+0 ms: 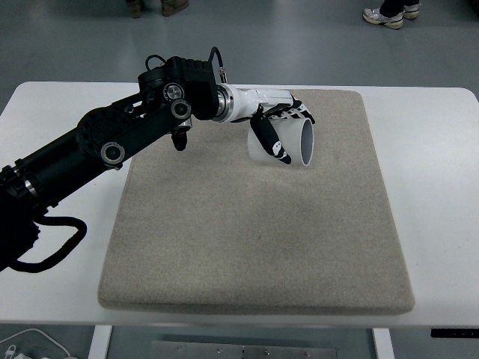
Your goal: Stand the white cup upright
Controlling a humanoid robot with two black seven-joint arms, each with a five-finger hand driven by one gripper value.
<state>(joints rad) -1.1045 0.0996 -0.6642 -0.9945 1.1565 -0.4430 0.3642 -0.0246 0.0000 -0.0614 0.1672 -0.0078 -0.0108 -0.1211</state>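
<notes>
The fingers (268, 138) of the left hand (278, 120) wrap around a white cup (288, 143) and grip it. The thumb lies across the cup's side, and the other fingers curl over the top. The cup is plain and smooth. It is tipped on its side, with its dark open mouth facing right. It sits over the far part of a gray mat (254, 239) on the white table (434, 187). The black arm (112, 146) comes in from the left.
</notes>
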